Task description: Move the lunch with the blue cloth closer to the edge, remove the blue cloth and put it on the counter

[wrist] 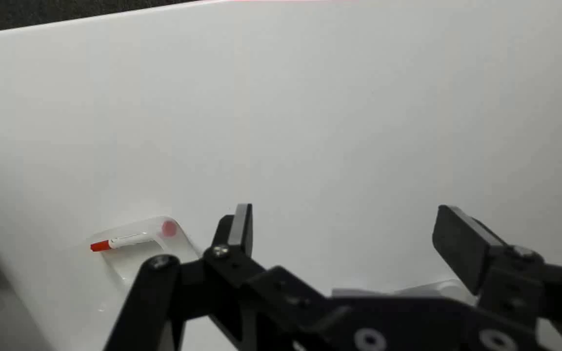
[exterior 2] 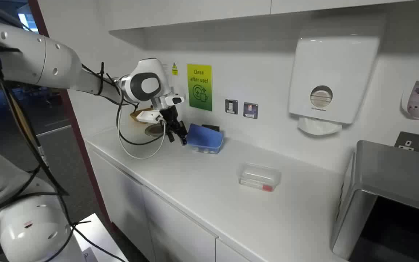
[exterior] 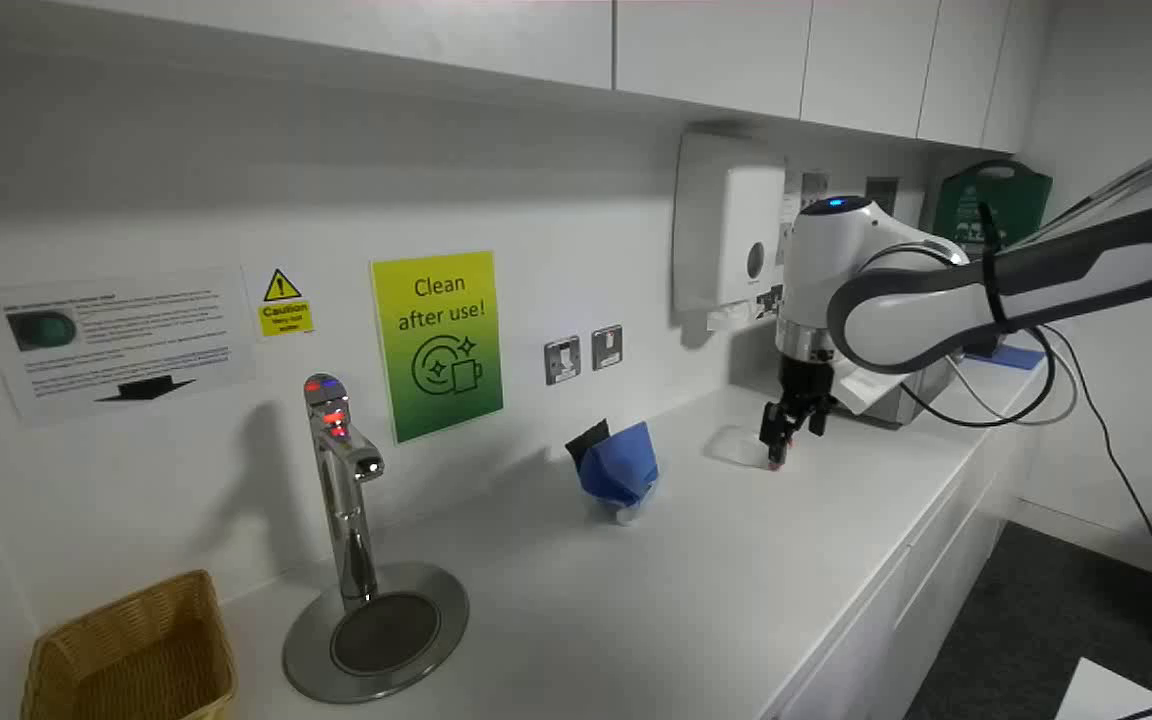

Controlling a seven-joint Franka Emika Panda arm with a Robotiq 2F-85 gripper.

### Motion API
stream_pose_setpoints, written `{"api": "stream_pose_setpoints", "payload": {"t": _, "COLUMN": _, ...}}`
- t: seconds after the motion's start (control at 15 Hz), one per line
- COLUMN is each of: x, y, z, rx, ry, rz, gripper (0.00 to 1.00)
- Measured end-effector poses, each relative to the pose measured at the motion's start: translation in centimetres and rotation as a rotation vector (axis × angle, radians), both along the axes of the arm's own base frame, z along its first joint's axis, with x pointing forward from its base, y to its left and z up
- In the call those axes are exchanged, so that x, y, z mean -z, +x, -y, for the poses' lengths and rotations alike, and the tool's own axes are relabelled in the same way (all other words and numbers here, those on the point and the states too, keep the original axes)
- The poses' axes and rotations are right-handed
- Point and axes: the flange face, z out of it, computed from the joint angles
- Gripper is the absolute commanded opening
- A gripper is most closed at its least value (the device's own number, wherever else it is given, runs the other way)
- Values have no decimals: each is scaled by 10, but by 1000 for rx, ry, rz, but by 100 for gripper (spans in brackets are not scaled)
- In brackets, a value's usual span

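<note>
End effector (wrist: 344,217), jaws wide apart, lunch (exterior: 627,515) mostly behind blue cloth (exterior: 621,466) in an exterior view

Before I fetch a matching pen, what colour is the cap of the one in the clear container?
Red; the cap shows best in the wrist view.

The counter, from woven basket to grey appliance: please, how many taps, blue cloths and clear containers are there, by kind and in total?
Tap: 1
Blue cloth: 1
Lunch container and separate container, both clear: 2
Total: 4
</note>
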Motion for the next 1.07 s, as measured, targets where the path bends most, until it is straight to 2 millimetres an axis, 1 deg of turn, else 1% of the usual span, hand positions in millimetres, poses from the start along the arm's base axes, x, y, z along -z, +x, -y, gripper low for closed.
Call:
{"api": "stream_pose_setpoints", "payload": {"t": 0.53, "x": 1, "y": 0, "z": 0, "rx": -1, "ry": 0, "rz": -1, "gripper": 100}}
{"api": "stream_pose_setpoints", "payload": {"t": 0.6, "x": 1, "y": 0, "z": 0, "rx": 19, "ry": 3, "rz": 1, "gripper": 100}}
{"api": "stream_pose_setpoints", "payload": {"t": 0.8, "x": 8, "y": 4, "z": 0, "rx": 189, "ry": 14, "rz": 24, "gripper": 100}}
{"api": "stream_pose_setpoints", "payload": {"t": 1.07, "x": 27, "y": 22, "z": 4, "rx": 419, "ry": 27, "rz": 39, "gripper": 100}}
